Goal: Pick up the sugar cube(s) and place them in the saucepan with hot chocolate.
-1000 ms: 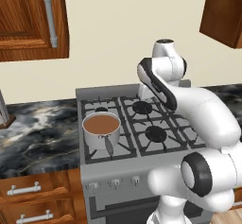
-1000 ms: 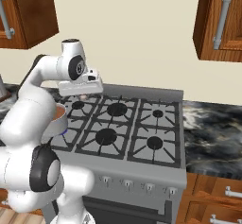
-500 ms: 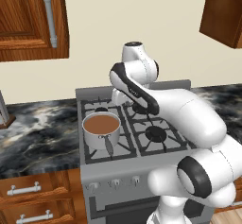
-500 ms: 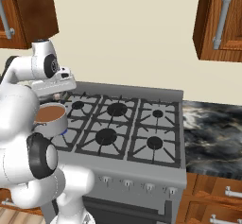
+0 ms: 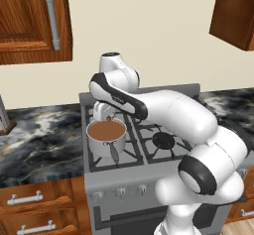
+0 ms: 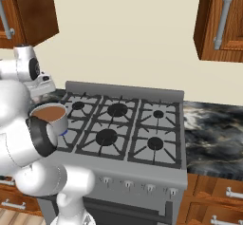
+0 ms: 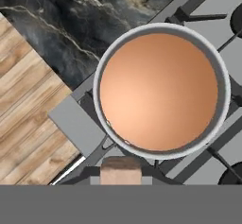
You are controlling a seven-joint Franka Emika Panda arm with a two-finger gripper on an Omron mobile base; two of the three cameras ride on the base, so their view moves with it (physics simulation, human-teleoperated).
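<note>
The saucepan with hot chocolate (image 5: 105, 132) stands on the stove's front-left burner, its long grey handle pointing toward the front edge. From above, the hand view looks straight down into its brown liquid (image 7: 160, 90). A tan sugar cube (image 7: 120, 169) sits at the bottom middle of that view, just outside the pan's rim, with my gripper shut on it. My gripper (image 5: 103, 111) hangs just above the back of the saucepan (image 6: 50, 116), with the arm reaching over from the right. The fingertips themselves show on either side of the cube.
The grey stove (image 6: 142, 138) has several black burners to the right of the pan. Dark marble counter (image 5: 39, 135) runs on both sides. Wooden wall cabinets (image 5: 30, 21) hang above, left and right. Wooden floor (image 7: 28, 124) shows past the stove's front edge.
The arm has swung left from above the middle burners to over the saucepan, carrying the cube. The pan has not moved.
</note>
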